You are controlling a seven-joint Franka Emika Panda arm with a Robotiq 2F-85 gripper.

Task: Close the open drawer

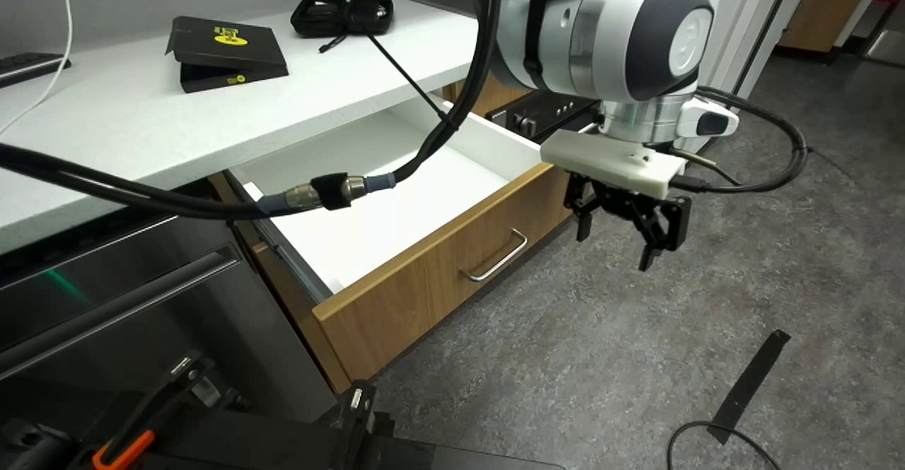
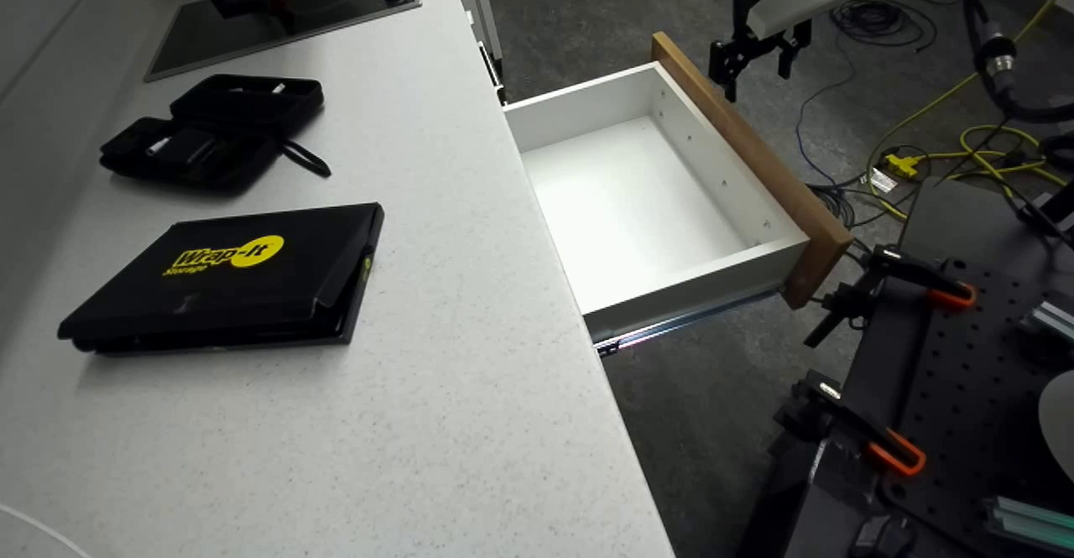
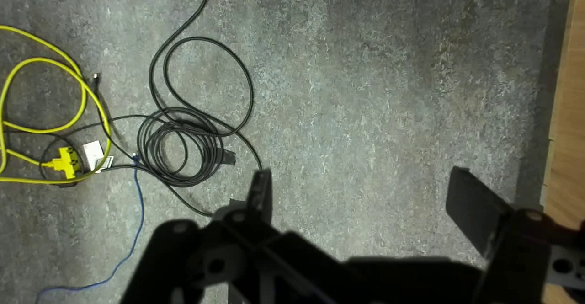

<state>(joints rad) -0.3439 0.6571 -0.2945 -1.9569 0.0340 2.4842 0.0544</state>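
Note:
The drawer [image 1: 396, 307] is pulled far out from under the counter in both exterior views. It has an oak-coloured front with a silver bar handle [image 1: 498, 259] and a white, empty inner box; its front's top edge shows in an exterior view [image 2: 747, 134]. My gripper [image 1: 615, 245] is open and empty, fingers pointing down. It hangs over the floor in front of the drawer front's far end, apart from it; it also shows in an exterior view [image 2: 758, 81]. In the wrist view the open fingers [image 3: 358, 180] frame bare floor. A wood strip [image 3: 566, 167] shows at the right edge.
The white counter [image 2: 470, 424] overhangs the drawer and bears a black box [image 1: 230, 53] and a black case [image 1: 343, 16]. A dark steel appliance [image 1: 184, 314] stands beside the drawer. Coiled cables [image 3: 183, 148] lie on the floor. A black table with clamps [image 2: 948, 357] stands near the drawer's front corner.

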